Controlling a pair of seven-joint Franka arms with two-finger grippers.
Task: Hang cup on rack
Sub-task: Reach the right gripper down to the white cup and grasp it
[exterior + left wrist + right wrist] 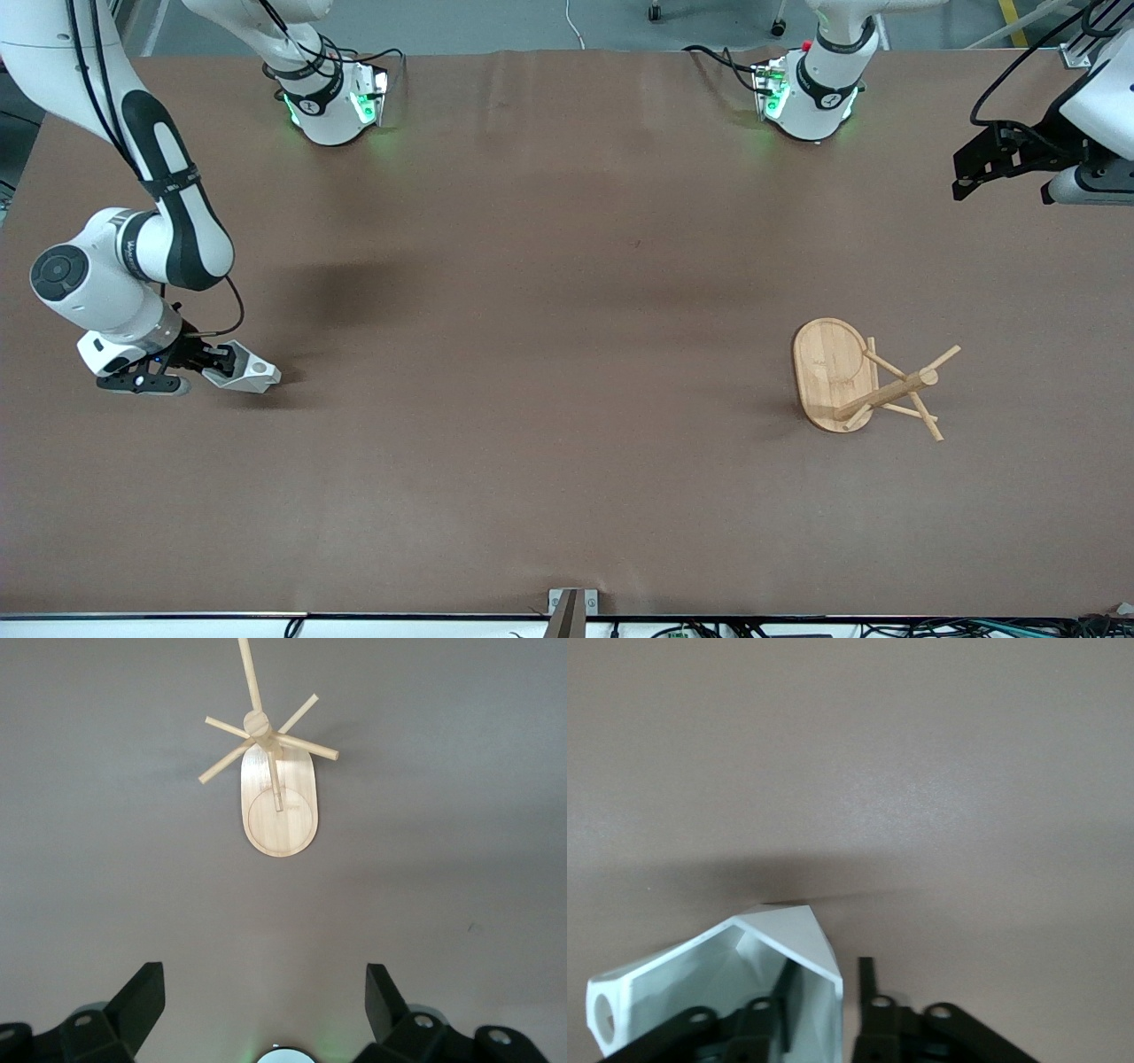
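Rack [864,381]: nearest the front camera of the task's things, standing upright on the brown surface [549,354] toward the left arm's end, oval base flat, post pointing up with pegs around it.
Cup [244,372]: white, faceted, upright, mouth up, at the right arm's end of the surface, well apart from the rack; round handle hole visible in the right wrist view [607,1014].
Right pincer [217,359]: low at the cup, narrowed to a slim gap around one cup wall, one finger inside the mouth, one outside; looks like a grip being taken on the rim.
Left pincer [974,168]: spread wide, holding nothing, high over the left arm's end of the surface; waiting, wrist camera looking down on the rack [279,788].
Step in hand: judged as the pick-up, hanging not yet begun.
Risk: thin-wall pinch could slip or let the cup swing on lifting.
Hard to make out: firmness of finger contact on the cup wall; part of the handle cut off at the right wrist view's edge.
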